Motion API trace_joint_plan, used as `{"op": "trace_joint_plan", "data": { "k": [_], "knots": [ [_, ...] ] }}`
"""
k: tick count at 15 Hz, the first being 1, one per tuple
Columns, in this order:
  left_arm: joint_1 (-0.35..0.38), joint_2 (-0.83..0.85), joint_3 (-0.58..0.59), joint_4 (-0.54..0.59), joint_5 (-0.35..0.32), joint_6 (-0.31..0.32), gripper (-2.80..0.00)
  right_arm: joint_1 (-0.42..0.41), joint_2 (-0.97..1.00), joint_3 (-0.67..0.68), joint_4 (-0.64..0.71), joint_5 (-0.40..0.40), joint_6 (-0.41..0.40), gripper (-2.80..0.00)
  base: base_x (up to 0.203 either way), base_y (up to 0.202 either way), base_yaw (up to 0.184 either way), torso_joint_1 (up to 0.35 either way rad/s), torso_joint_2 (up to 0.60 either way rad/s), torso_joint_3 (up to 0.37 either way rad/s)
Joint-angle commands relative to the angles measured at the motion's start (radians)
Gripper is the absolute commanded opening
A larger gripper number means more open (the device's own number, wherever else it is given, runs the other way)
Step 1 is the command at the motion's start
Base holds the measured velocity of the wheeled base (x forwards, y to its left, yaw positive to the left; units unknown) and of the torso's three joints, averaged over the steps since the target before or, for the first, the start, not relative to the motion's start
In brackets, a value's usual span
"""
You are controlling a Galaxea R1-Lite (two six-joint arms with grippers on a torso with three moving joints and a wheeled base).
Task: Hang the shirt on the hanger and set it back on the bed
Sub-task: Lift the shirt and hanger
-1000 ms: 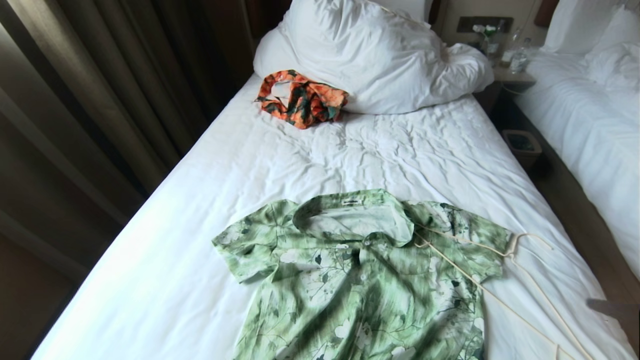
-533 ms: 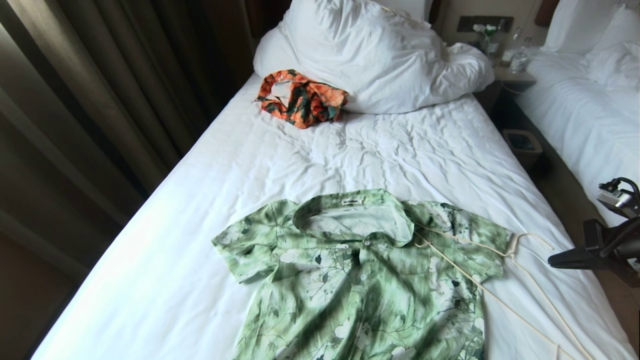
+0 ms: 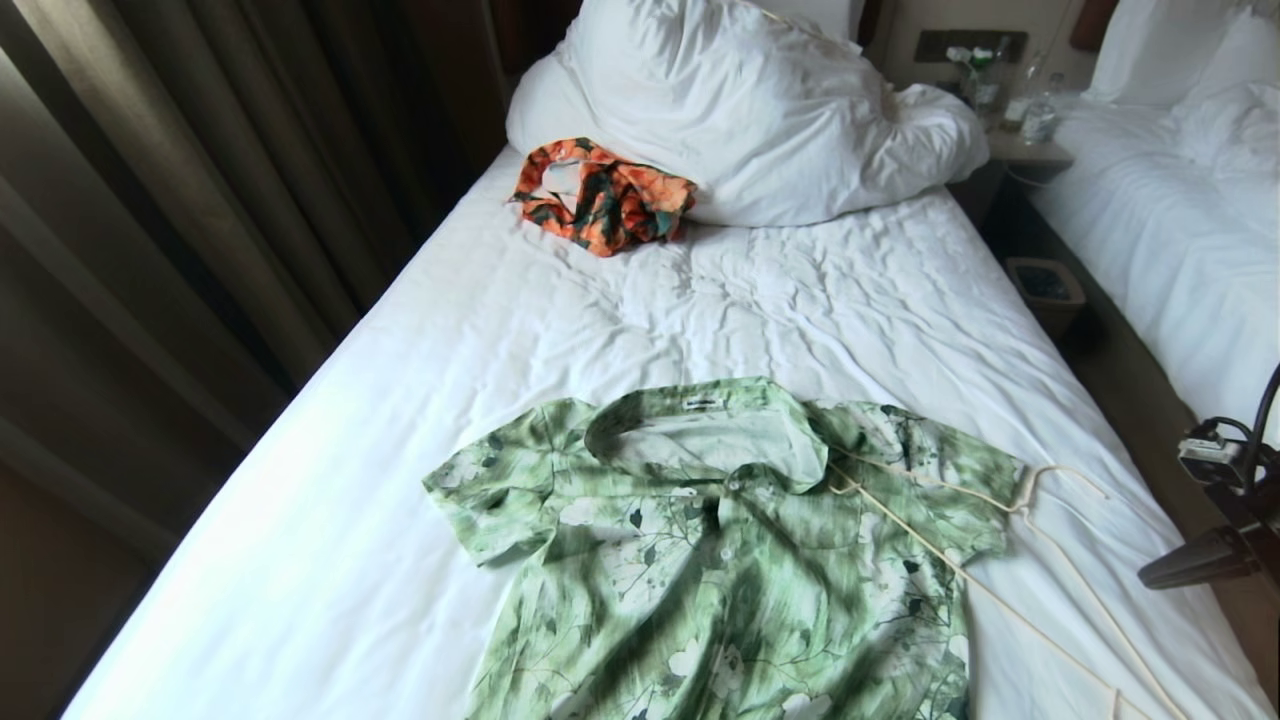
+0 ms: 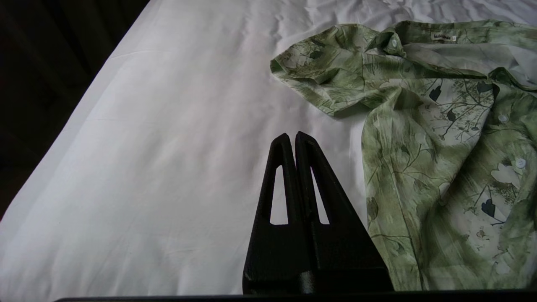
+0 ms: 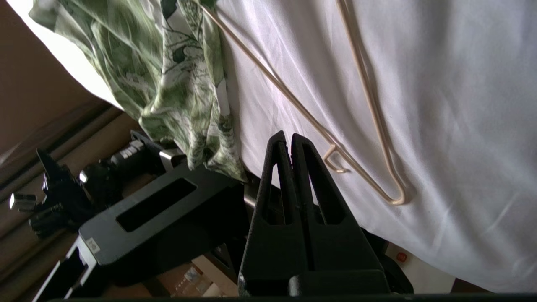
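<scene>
The short-sleeved green shirt with white flower print (image 3: pixel 720 560) is spread flat, collar open, buttons up, on the near end of the big white-sheeted bed (image 3: pixel 330 560). Its hem droops over the bed edge in the right wrist view. The thin cream wire hanger (image 3: pixel 1000 560) lies partly on the shirt's right shoulder, its hook out on bare sheet. A crumpled orange-and-dark-green garment (image 3: pixel 603 196) sits further up against the bulky white duvet (image 3: pixel 740 110). A small bin (image 3: pixel 1045 292) stands in the gap beside a second white bed (image 3: pixel 1180 250). Right hand (image 3: pixel 1150 579) hovers off the bed's right edge near the hanger, fingers pressed together, gripping nothing. Left hand (image 4: pixel 292 136) is closed too, empty, over bare sheet beside the shirt's sleeve.
</scene>
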Motion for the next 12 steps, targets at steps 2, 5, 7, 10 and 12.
{"op": "trace_joint_plan", "data": {
  "k": [2,5,7,10,12],
  "knots": [
    [0.0,0.0,0.002,-0.001,0.0,-0.001,-2.8,-0.049,0.083,-0.024,0.034,0.026,-0.119,0.0,0.0,0.0,0.0,0.0,0.0,0.0],
    [0.0,0.0,0.002,0.001,0.0,-0.001,-2.8,-0.06,0.126,-0.019,0.027,0.103,-0.221,0.0,0.0,0.0,0.0,0.0,0.0,0.0],
    [0.0,0.0,0.002,-0.001,0.0,-0.001,-2.8,-0.062,0.15,-0.019,0.032,0.137,-0.321,0.0,0.0,0.0,0.0,0.0,0.0,0.0],
    [0.0,0.0,0.002,0.001,0.0,-0.001,-2.8,-0.046,0.19,-0.044,0.019,0.197,-0.308,0.0,0.0,0.0,0.0,0.0,0.0,0.0],
    [0.0,0.0,0.002,0.0,0.0,-0.001,-2.8,-0.044,0.194,-0.048,0.001,0.255,-0.301,0.0,0.0,0.0,0.0,0.0,0.0,0.0]
  ]
}}
